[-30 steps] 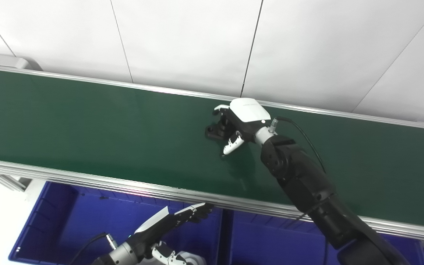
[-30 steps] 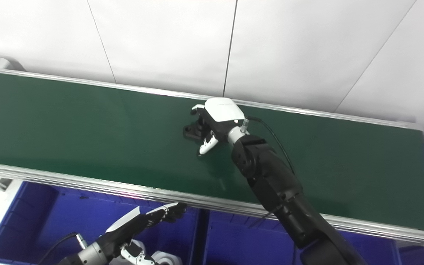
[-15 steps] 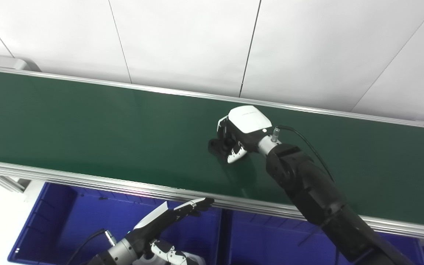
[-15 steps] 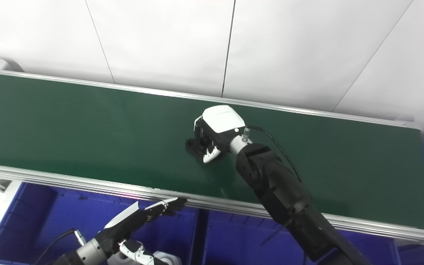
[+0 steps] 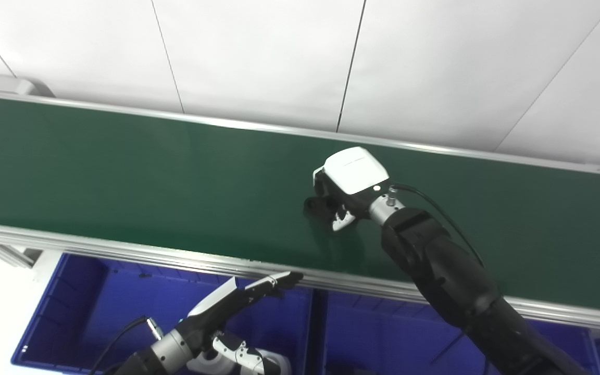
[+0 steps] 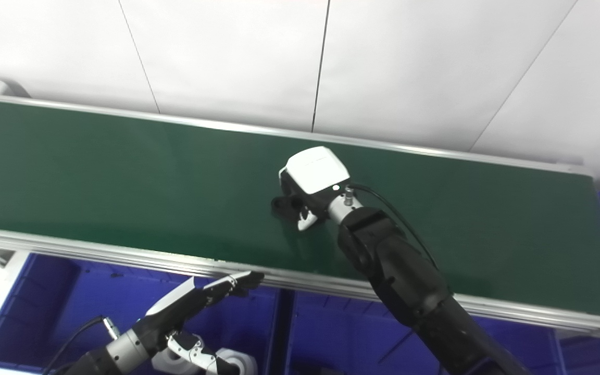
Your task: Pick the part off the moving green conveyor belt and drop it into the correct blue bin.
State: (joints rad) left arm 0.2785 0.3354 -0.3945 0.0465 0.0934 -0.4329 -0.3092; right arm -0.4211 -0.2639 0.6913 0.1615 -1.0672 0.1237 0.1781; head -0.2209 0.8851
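A small black part point(image 5: 312, 204) lies at the middle of the green conveyor belt point(image 5: 123, 172), mostly hidden by my right hand point(image 5: 351, 182). That hand's fingers are curled around the part, and its white back faces up. I cannot tell whether the part still touches the belt. My left hand point(image 5: 237, 303) hovers low over the left blue bin point(image 5: 65, 297), in front of the belt's near rail. Its fingers are stretched out flat and it holds nothing.
A second blue bin point(image 5: 383, 338) stands right of the first, below the belt's aluminium rail point(image 5: 123, 250). A white rounded object point(image 6: 232, 363) shows in the left bin under my left hand. A white panelled wall rises behind the belt.
My right hand's fingers have curled shut around the black part, and the hand has drawn slightly toward the near side and right. The left hand has barely moved.
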